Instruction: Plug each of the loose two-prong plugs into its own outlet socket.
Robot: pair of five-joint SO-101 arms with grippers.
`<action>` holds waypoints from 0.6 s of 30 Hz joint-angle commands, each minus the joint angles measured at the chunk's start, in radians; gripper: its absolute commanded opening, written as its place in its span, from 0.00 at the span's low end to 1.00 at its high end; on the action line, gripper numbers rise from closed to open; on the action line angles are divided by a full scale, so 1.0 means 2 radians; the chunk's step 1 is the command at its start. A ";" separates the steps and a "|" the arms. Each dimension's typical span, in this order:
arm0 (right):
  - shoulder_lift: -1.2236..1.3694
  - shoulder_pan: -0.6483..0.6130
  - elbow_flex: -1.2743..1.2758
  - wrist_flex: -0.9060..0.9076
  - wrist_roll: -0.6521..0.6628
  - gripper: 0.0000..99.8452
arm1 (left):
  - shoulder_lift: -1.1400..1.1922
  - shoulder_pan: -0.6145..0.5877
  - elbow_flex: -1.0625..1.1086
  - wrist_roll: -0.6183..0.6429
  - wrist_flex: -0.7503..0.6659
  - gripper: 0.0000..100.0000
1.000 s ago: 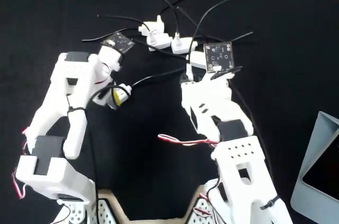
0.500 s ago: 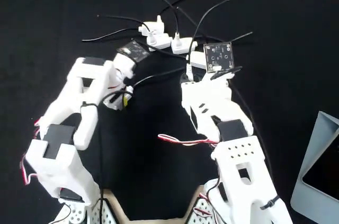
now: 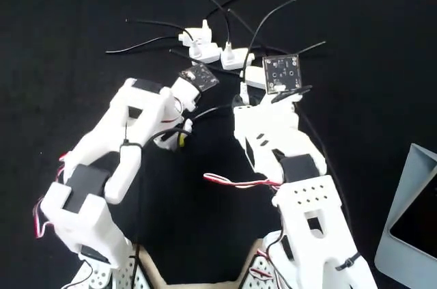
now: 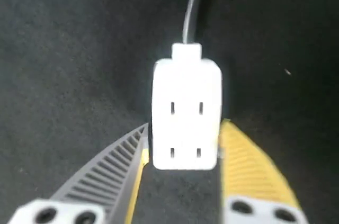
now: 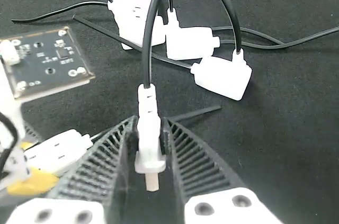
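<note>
Black cloth-covered table [image 3: 68, 29], both arms reaching over its middle.

Left end effector [image 4: 184, 139]: opening around a white outlet socket [image 4: 185, 107], which sits between the grey finger and the yellow finger. Slotted face toward the wrist camera, four slots visible. Its black cord runs off the far end. From above, this socket sits on the cloth near table centre.

Right end effector [image 5: 148, 124]: narrow, clamped on a white two-prong plug [image 5: 149, 144] between its ribbed fingers. The cord leads away toward the back of the table. The socket lies just beside this end effector.

Behind both: cluster of four white corded pieces [image 5: 190, 42] lying on the cloth, cords crossing. Cannot tell from these views which are plugs and which are sockets.
</note>
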 commanded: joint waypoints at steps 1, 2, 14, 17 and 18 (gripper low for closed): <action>-0.016 0.007 -0.003 0.002 -0.002 0.01 | -0.090 -0.007 0.019 0.024 0.022 0.28; -0.016 0.006 -0.003 0.002 -0.002 0.01 | -0.113 -0.007 0.030 0.028 0.022 0.28; -0.078 -0.057 -0.020 0.084 -0.005 0.01 | -0.388 -0.078 0.183 0.143 -0.006 0.28; -0.142 -0.092 -0.014 0.110 -0.004 0.01 | -0.447 -0.095 0.235 0.202 -0.020 0.28; -0.161 -0.104 -0.012 0.121 -0.003 0.01 | -0.467 -0.096 0.254 0.216 -0.024 0.28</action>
